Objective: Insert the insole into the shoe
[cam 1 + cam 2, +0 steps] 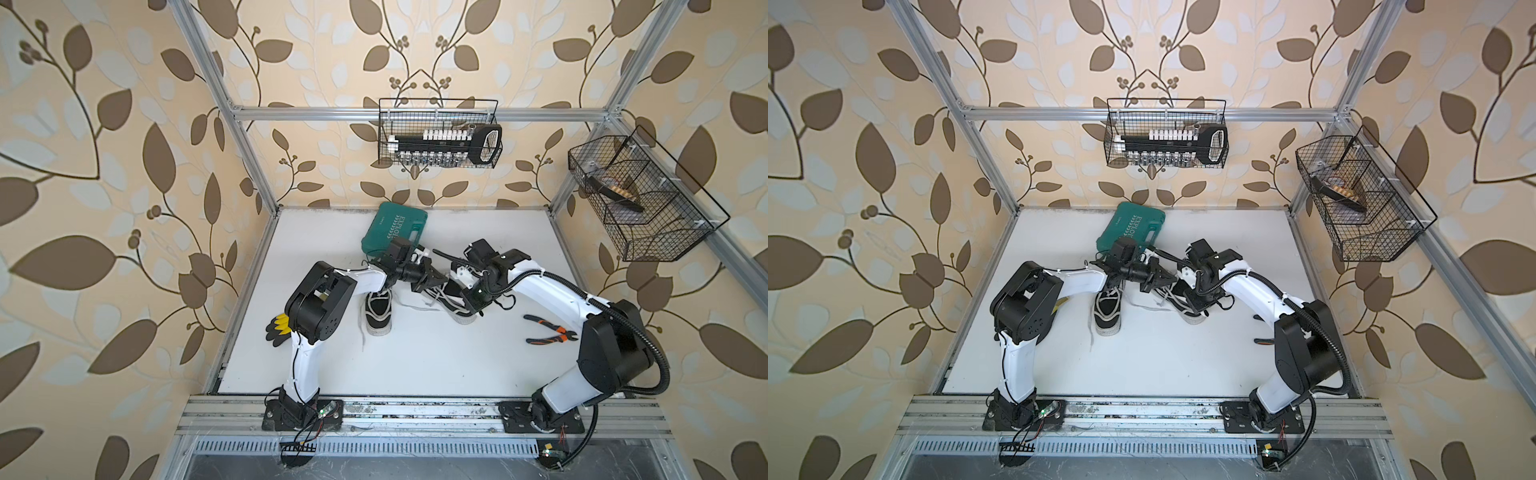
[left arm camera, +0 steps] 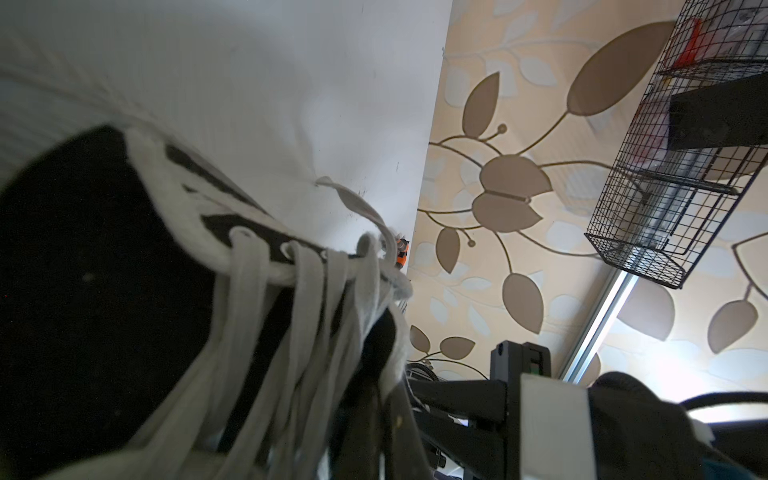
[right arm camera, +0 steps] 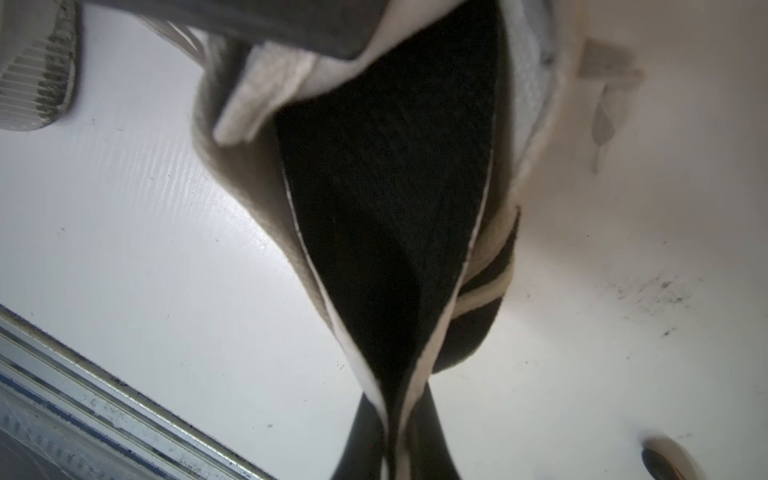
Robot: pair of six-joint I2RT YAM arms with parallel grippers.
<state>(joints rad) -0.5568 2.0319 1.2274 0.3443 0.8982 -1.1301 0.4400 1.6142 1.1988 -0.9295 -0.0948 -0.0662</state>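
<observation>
A black sneaker with white laces, the shoe [image 1: 459,311] [image 1: 1192,313], lies right of the table's middle under both grippers. My left gripper [image 1: 434,279] [image 1: 1163,277] is shut on the shoe's upper by the laces [image 2: 299,316]; in the left wrist view its tips [image 2: 374,419] are dark and blurred against the fabric. My right gripper [image 1: 473,298] [image 1: 1199,300] is shut on the black, white-edged insole [image 3: 386,187], which is folded lengthwise and runs from the fingers [image 3: 432,440] into the shoe's beige-lined opening [image 3: 237,183]. The top views hide the insole.
A second sneaker [image 1: 378,312] [image 3: 37,66] stands to the left, lace trailing forward. A green tool case [image 1: 395,228] lies at the back, orange-handled pliers [image 1: 548,330] at the right, black-yellow gloves [image 1: 276,328] at the left edge. Wire baskets [image 1: 438,133] [image 1: 642,199] hang on the walls.
</observation>
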